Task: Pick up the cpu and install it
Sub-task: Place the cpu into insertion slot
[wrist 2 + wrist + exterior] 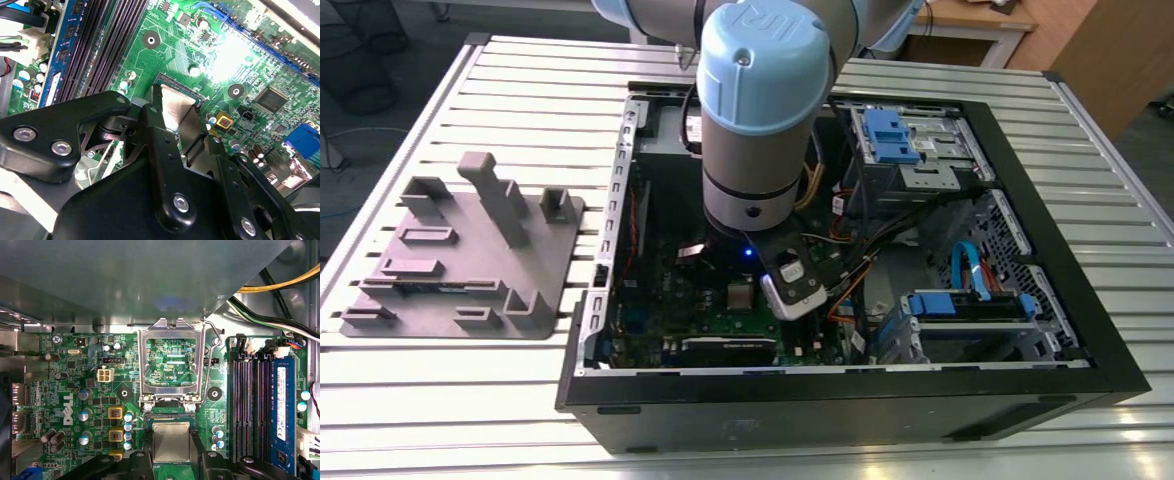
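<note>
gripper [172, 456] jaws pinch the cpu [171, 441] just beside the raised socket frame [170, 327]; tray [540, 270] at 9 o'clock of the pc case [854, 392], exterior view. keep it level, don't force.

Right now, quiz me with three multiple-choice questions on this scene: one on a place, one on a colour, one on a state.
1. Where is the tray?
A. On the table, at the exterior view's left of the case
B. Inside the case
C. On top of the case

2. What colour is the motherboard?
A. Red
B. White
C. Green

3. How is the socket frame?
A. Clamped shut
B. Swung open
C. Lying on the tray

Answers:
1 A, it rests on the slats beside the case.
2 C, green in both wrist views.
3 B, the board shows through its window, and the cpu lies uncovered at the gripper.
</note>
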You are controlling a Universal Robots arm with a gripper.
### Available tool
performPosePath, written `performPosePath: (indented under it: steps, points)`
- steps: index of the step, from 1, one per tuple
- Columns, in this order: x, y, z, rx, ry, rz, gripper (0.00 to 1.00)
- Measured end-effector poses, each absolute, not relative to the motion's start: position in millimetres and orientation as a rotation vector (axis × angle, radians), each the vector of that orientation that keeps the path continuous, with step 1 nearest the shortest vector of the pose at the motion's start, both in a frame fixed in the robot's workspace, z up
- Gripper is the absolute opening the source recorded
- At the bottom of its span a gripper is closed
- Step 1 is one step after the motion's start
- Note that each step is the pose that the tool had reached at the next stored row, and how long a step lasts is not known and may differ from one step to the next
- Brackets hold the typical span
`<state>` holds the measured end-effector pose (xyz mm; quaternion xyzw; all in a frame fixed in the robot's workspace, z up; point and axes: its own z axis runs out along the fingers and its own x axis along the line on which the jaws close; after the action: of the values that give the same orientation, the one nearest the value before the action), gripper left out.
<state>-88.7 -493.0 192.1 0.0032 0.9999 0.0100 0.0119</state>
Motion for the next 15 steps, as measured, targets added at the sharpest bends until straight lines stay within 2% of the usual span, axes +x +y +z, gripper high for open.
performPosePath:
  steps: [15]
  points:
    - [-88.7, -493.0, 195.3, 0.010, 3.118, 0.031, 0.38]
